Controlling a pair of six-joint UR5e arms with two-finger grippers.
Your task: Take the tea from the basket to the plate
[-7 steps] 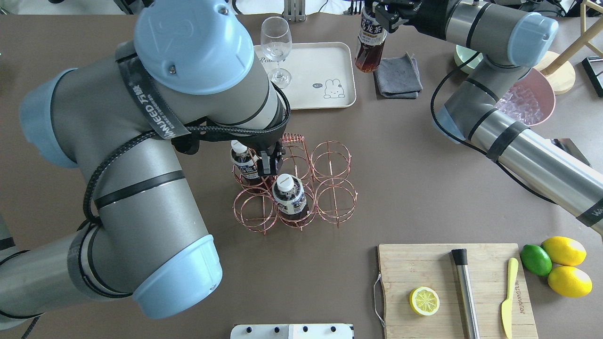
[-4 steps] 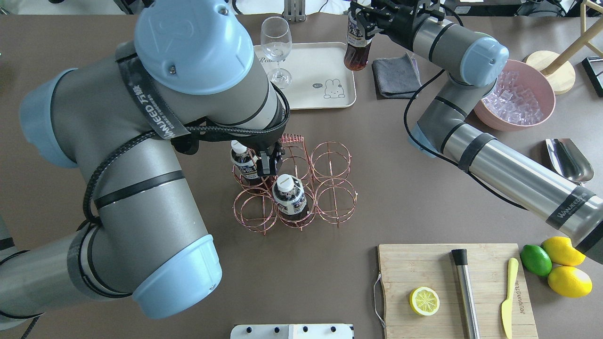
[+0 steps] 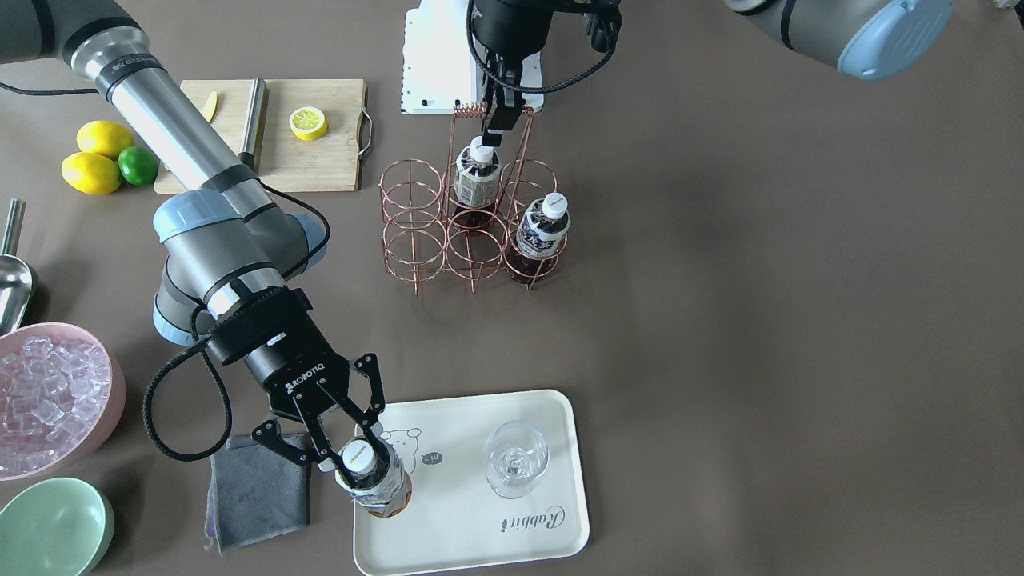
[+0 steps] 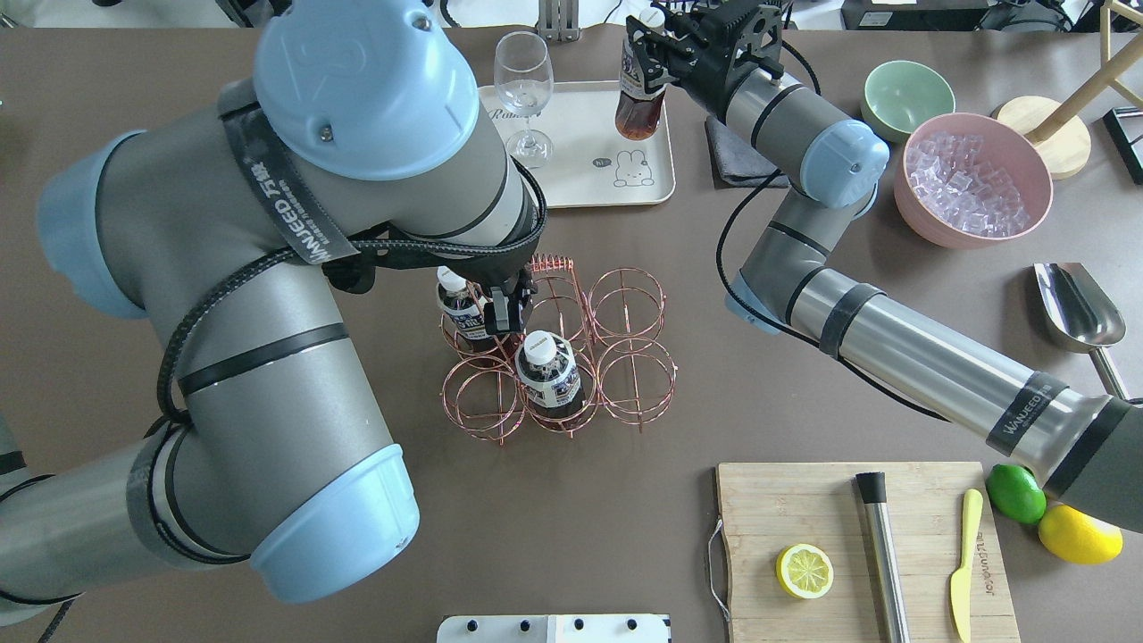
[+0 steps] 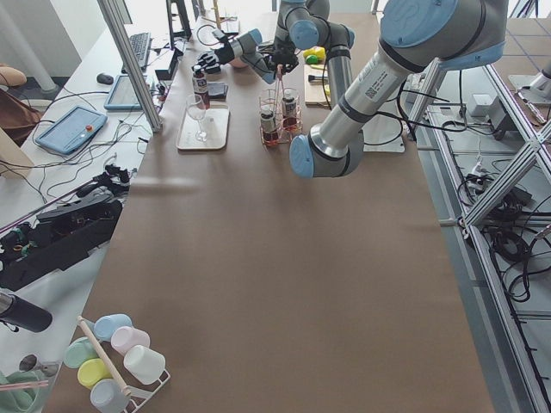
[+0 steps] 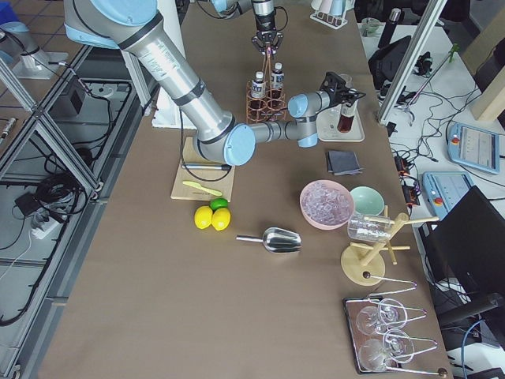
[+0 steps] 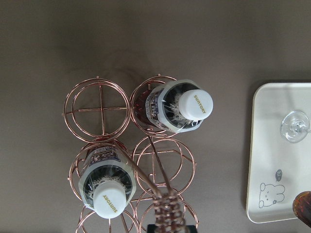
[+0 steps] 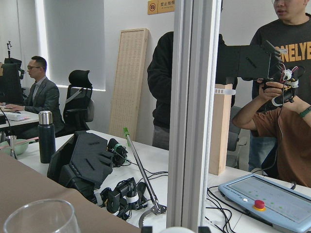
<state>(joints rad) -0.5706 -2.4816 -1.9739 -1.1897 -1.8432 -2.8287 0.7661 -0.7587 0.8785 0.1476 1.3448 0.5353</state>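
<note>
Now, tea [image 3: 376,488] upright between right gripper [image 3: 358,456] fingers clamped under cap, at plate [image 3: 464,480] corner, left gripper [image 3: 494,136] pinching basket [image 3: 442,228] handle

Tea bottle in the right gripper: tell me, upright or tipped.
Roughly upright: the tea bottle hangs cap up, base down, in the right gripper over the tray.

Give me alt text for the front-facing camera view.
The right gripper holds the tea by its neck over the plate, beside a glass. The left gripper grips the handle of the basket, which holds two bottles.
</note>
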